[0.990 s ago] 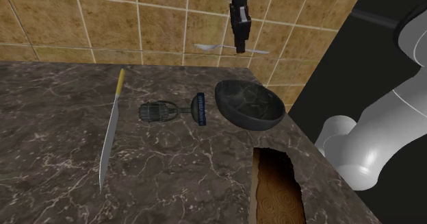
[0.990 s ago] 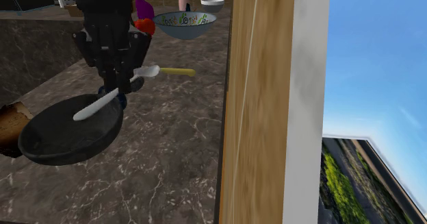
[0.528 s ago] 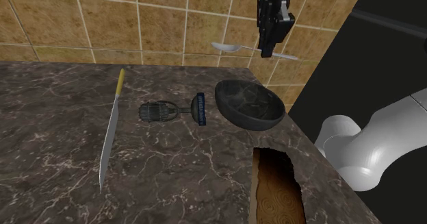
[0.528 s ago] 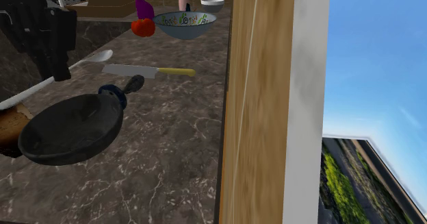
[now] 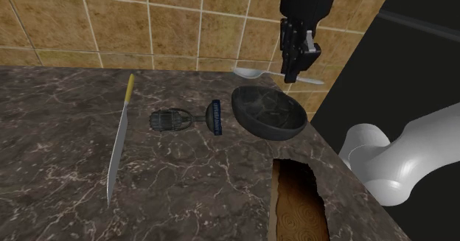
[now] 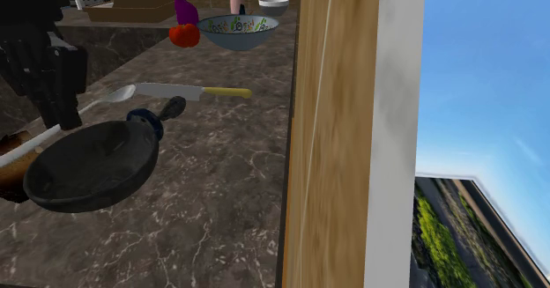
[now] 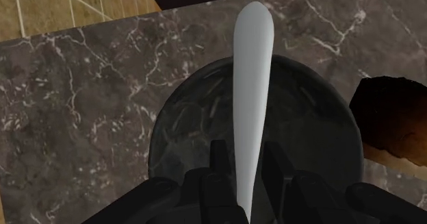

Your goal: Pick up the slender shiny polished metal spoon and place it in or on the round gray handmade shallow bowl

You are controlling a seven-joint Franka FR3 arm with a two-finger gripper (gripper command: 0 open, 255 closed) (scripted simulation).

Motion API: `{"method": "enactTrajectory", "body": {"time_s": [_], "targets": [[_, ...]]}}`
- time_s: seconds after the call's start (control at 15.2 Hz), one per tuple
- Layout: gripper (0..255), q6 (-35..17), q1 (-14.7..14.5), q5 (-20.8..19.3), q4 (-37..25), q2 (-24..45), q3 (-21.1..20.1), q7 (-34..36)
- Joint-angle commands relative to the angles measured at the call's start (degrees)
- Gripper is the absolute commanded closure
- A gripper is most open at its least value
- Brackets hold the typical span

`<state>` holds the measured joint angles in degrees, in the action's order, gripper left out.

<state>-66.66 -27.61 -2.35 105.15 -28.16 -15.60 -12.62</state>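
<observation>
A slender pale metal spoon [image 5: 248, 72] hangs level in the air, clasped near its middle by my black gripper [image 5: 295, 74]. The spoon [image 7: 252, 85] runs out between the two fingers [image 7: 219, 159], which press on its handle. Directly below sits the round dark gray shallow bowl [image 5: 270, 114] on the marble counter, close to the counter's corner. From the wrist view the bowl [image 7: 185, 140] lies under the spoon's length. In the second exterior view my gripper [image 6: 60, 117] holds the spoon [image 6: 118, 93] just above the bowl's [image 6: 92, 166] far rim.
A long knife [image 5: 118, 140] with a yellow handle, a dark whisk-like object [image 5: 168, 120] and a blue-edged brush [image 5: 215, 116] lie to the shoulder view's left of the bowl. A brown bread-like slab [image 5: 298, 203] sits near the counter edge. Tiled wall [image 5: 169, 22] stands behind.
My gripper has carried the spoon toward the shoulder view's right and then lowered it closer over the bowl. The bowl and the other objects have stayed put.
</observation>
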Motion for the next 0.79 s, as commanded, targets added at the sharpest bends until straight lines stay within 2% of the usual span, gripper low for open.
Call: {"method": "enactTrajectory", "body": {"time_s": [0.0,0.46,0.73], "targets": [[255,-1.6,-0.2,0.3,2.4,-0.8,0.0,0.2],[255,-6.8,-0.6,0.9,9.8,-3.1,0.0,0.5],[255,-7.3,-0.6,0.9,10.6,-3.3,0.0,0.6]]}}
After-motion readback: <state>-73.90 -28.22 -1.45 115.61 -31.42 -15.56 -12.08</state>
